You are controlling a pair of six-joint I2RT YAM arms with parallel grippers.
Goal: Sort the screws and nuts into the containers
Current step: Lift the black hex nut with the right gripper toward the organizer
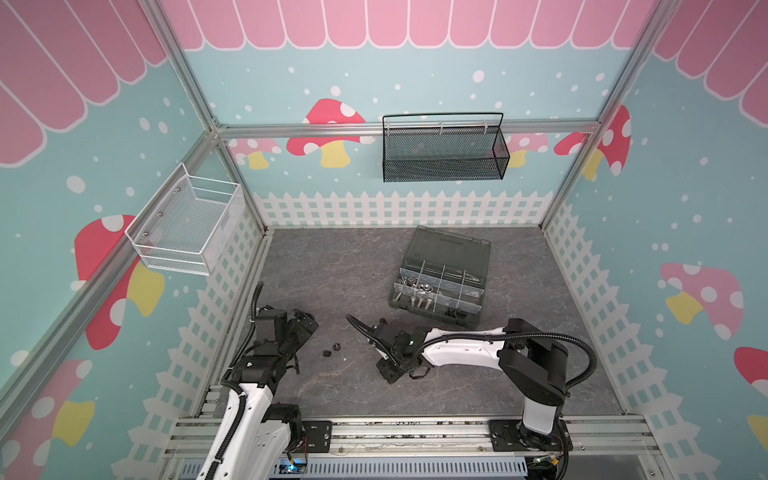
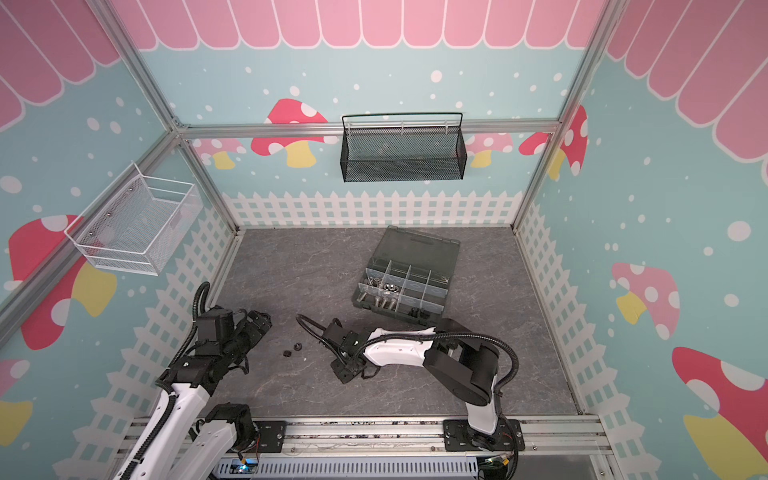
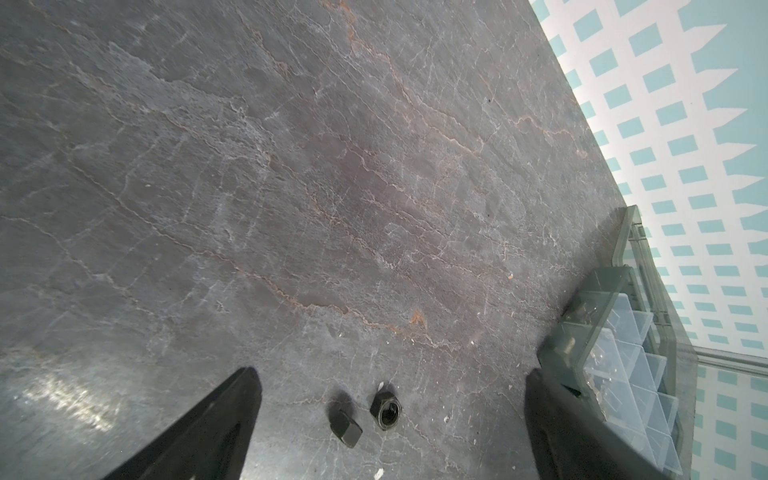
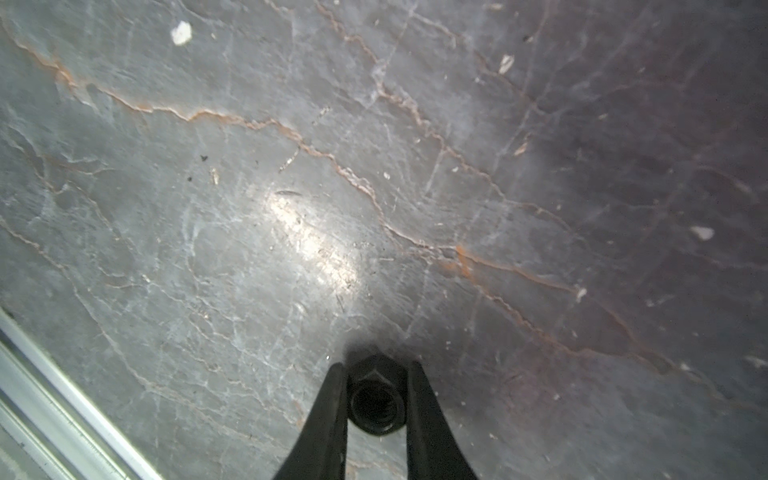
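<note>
My right gripper (image 4: 377, 368) is shut on a black hex nut (image 4: 376, 401) just above the grey table; in both top views this gripper (image 1: 387, 372) points down at the table's front middle and hides that nut. Two more black nuts (image 3: 385, 409) (image 3: 345, 424) lie loose between the wide-open fingers of my left gripper (image 3: 392, 374); in a top view they lie (image 1: 331, 350) right of the left gripper (image 1: 306, 323). The dark grey organiser box (image 1: 478, 309) stands open at back right. Its containers hold silver screws (image 1: 419, 302) and silver nuts (image 1: 420, 286).
A black mesh basket (image 1: 444, 151) hangs on the back wall and a white wire basket (image 1: 189, 226) on the left wall. An aluminium rail (image 1: 415, 432) runs along the table's front edge, close to my right gripper.
</note>
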